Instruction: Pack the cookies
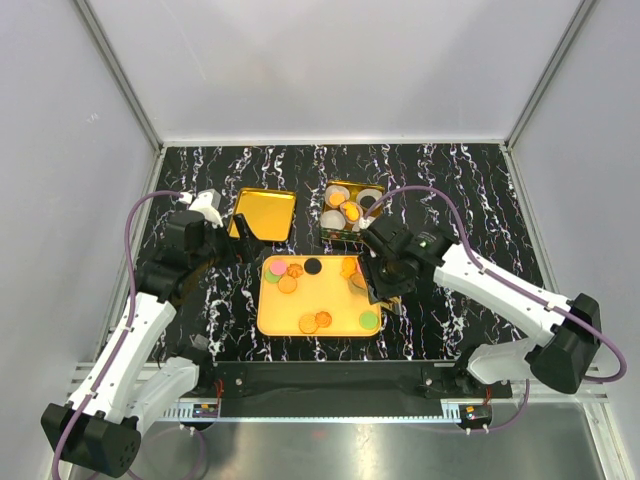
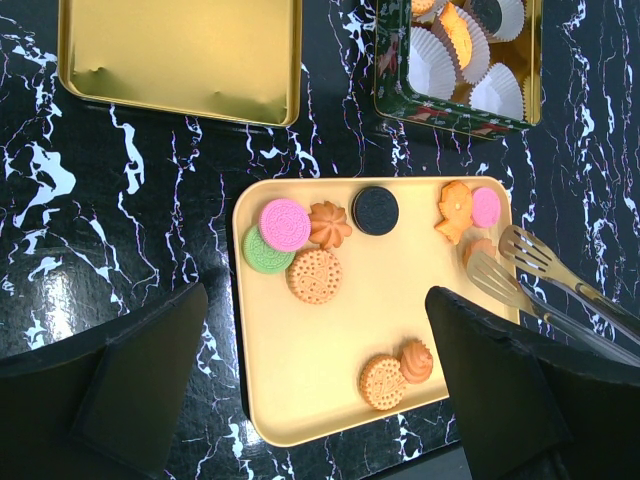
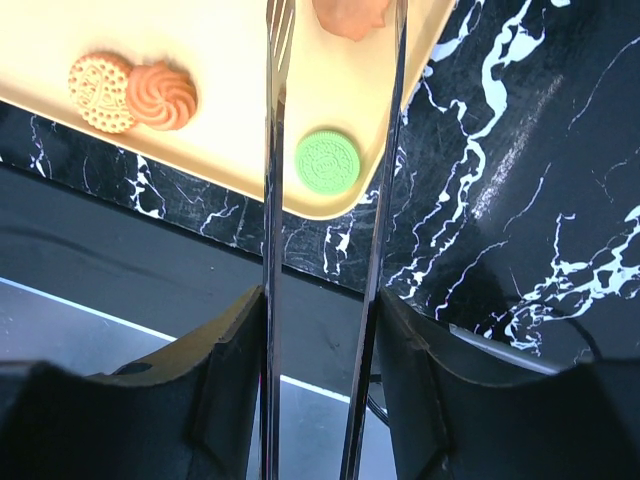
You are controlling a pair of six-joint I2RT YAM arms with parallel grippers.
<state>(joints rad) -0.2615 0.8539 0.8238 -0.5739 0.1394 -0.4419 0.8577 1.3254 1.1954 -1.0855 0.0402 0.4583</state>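
Observation:
Several cookies lie on the yellow tray [image 1: 325, 295]: a pink one [image 2: 285, 224], a green one [image 2: 265, 252], a black one [image 2: 375, 211] and orange ones [image 2: 314, 276]. My right gripper [image 1: 382, 280] is shut on metal tongs [image 3: 270, 200] over the tray's right edge. The tong tips straddle an orange cookie [image 3: 350, 15]; a second green cookie [image 3: 327, 162] lies between the tong arms. In the left wrist view the tong tips [image 2: 515, 262] sit beside an orange cookie [image 2: 478, 248]. My left gripper [image 2: 320, 400] is open and empty by the tray's far left corner.
A tin box [image 1: 350, 208] with white paper cups [image 2: 435, 70] and a few cookies stands behind the tray. Its gold lid [image 1: 265, 213] lies open side up to the left. The table's front rail [image 1: 330, 385] runs close below the tray.

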